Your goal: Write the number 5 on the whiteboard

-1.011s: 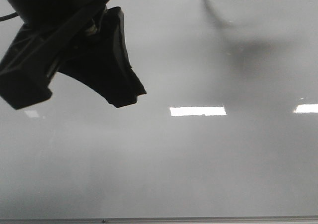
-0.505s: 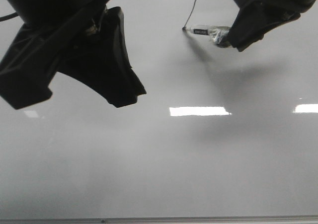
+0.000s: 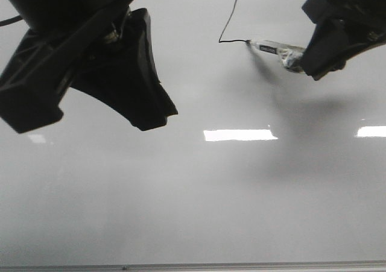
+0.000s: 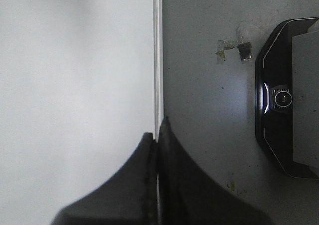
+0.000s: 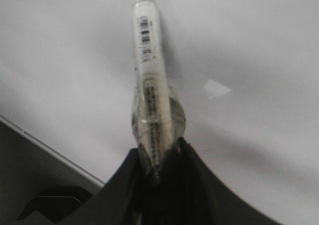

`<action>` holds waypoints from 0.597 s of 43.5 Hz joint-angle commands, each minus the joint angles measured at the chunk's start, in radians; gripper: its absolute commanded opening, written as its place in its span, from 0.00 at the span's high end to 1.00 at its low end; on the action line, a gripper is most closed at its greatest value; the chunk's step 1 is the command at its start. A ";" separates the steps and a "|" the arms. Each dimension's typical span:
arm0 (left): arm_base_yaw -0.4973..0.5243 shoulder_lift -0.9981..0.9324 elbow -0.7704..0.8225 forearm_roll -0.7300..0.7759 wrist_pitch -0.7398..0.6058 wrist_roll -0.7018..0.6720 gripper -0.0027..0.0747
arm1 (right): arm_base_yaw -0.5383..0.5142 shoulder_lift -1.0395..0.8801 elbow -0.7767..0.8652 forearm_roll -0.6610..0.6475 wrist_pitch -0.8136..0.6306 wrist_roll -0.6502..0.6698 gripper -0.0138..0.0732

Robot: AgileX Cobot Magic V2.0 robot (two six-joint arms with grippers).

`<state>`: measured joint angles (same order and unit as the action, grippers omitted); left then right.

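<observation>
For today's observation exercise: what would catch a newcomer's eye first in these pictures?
The big dark left gripper, shut and empty, looms at the front view's upper left. At the upper right the right gripper holds a marker, its tip at the end of a thin black line on the whiteboard. So far only a slanted stem and a short turn are drawn.

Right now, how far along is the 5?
Done: a slanted stem is drawn on the whiteboard, with a short stroke turning right at its foot. In hand: the right gripper holds the marker, tip at the end of that line. Left: the round belly and the top stroke. The left gripper is shut, holding nothing.
</observation>
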<state>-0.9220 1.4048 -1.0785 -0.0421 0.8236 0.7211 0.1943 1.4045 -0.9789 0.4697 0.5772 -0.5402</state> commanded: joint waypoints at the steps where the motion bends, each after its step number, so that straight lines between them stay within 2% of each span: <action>1: -0.007 -0.037 -0.032 -0.013 -0.038 -0.010 0.99 | -0.029 -0.052 0.028 0.009 -0.044 0.016 0.91; 6: -0.007 -0.037 -0.032 -0.013 -0.038 -0.010 0.99 | -0.025 -0.052 0.102 0.010 -0.050 0.016 0.91; 12: -0.007 -0.037 -0.032 -0.013 -0.038 -0.010 0.99 | 0.028 -0.030 0.152 0.029 -0.085 0.016 0.91; 20: -0.007 -0.037 -0.032 -0.013 -0.038 -0.010 0.99 | 0.157 0.045 0.142 0.080 -0.177 0.016 0.91; 26: -0.007 -0.037 -0.032 -0.013 -0.038 -0.010 0.99 | 0.201 0.069 0.094 0.086 -0.174 0.016 0.91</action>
<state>-0.9220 1.4048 -1.0785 -0.0421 0.8236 0.7211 0.3801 1.4987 -0.8324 0.5321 0.4583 -0.5282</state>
